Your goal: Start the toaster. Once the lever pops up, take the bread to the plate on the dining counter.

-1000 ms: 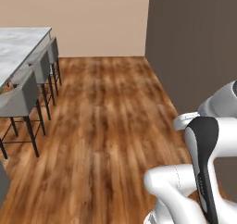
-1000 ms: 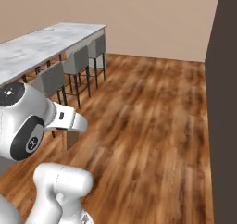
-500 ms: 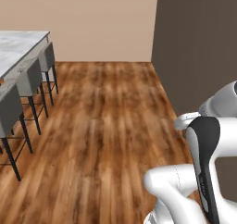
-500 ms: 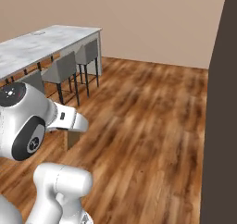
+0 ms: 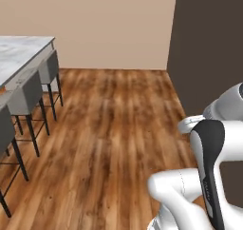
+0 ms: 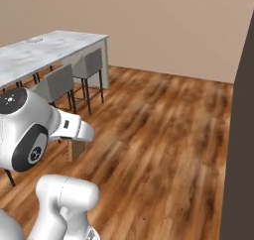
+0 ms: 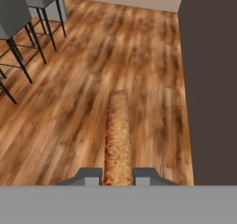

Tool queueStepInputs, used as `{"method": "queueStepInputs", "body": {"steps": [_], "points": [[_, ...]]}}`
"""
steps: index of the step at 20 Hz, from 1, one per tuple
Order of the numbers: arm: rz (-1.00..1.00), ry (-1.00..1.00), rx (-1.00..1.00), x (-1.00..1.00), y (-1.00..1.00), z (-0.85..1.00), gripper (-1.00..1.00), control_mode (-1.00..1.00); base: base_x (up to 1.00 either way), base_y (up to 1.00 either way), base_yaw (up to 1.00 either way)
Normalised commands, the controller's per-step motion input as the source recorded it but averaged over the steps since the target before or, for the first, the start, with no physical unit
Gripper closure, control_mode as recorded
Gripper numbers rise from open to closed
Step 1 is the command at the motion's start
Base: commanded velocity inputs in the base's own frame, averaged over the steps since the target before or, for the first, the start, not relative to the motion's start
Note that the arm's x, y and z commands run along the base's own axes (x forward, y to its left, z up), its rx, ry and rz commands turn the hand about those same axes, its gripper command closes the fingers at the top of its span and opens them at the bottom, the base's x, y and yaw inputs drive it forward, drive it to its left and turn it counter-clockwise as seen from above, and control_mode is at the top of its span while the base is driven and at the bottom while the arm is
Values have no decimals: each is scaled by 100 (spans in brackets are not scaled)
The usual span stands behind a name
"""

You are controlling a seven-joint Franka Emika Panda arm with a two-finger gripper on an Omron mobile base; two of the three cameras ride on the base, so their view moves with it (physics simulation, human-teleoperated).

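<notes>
In the hand view my gripper (image 7: 117, 174) is shut on the bread (image 7: 116, 135), a brown-crusted slice seen edge-on that sticks out past the fingertips over the wooden floor. From the right base view the bread (image 6: 77, 150) hangs just below my white hand. The dining counter (image 5: 19, 51), white grey-veined marble, lies far left; in the right base view the dining counter (image 6: 49, 50) stretches along the upper left, with a faint round flat shape that may be the plate (image 6: 34, 40) on it. The toaster is out of view.
Grey stools (image 5: 28, 93) on thin dark legs line the counter's near side, and the stools (image 6: 59, 83) stand between me and the slab. A tall dark wall (image 5: 209, 48) rises close on the right. Wooden floor (image 5: 109, 129) lies ahead up to a beige wall.
The whole picture has shifted, so the base has moved: the counter and stools have slid toward the left edge and the beige wall looms larger. The bread stays in my shut gripper.
</notes>
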Motion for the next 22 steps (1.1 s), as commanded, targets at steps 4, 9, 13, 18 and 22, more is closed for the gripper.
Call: {"method": "queueStepInputs", "body": {"steps": [4,9,13,18,22], "points": [[0,0,0,0,0,0,100,100,100,-39,14],[0,0,0,0,0,0,100,100,100,-54,15],[0,0,0,0,0,0,100,100,100,-57,15],[0,0,0,0,0,0,100,100,100,-56,15],[0,0,0,0,0,0,100,100,100,-56,16]]}}
